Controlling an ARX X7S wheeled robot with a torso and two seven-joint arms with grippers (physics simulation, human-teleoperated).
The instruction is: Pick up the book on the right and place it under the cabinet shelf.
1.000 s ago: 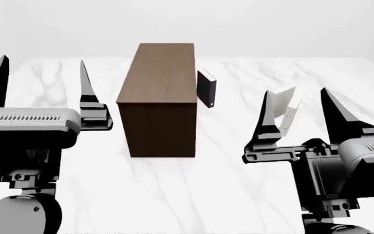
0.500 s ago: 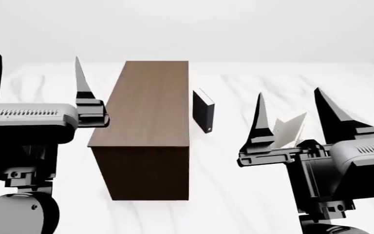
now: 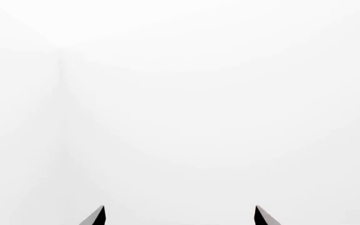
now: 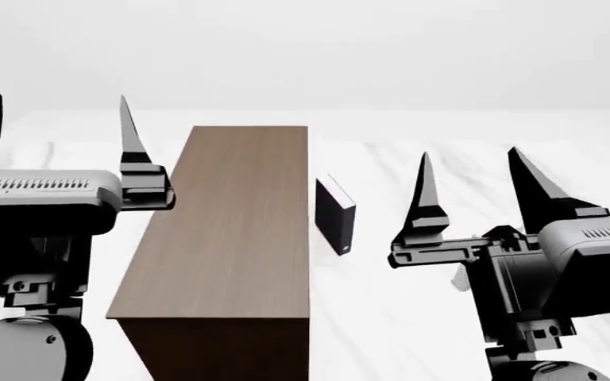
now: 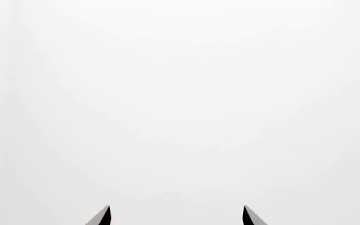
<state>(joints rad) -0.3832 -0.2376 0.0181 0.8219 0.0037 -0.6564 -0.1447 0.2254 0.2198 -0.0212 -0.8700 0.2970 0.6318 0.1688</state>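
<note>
No readable writing anywhere. Left hand, left of the cabinet shelf: fingers spread wide, holding nothing. Cabinet shelf's long axis runs away from the robot on the marble surface. Black book stands upright just right of the cabinet. Right hand, further right: wide apart, empty. A white book is mostly hidden behind the right hand; orientation can't be told.

The white book is hidden behind the right gripper; cabinet shelf cut off below.
</note>
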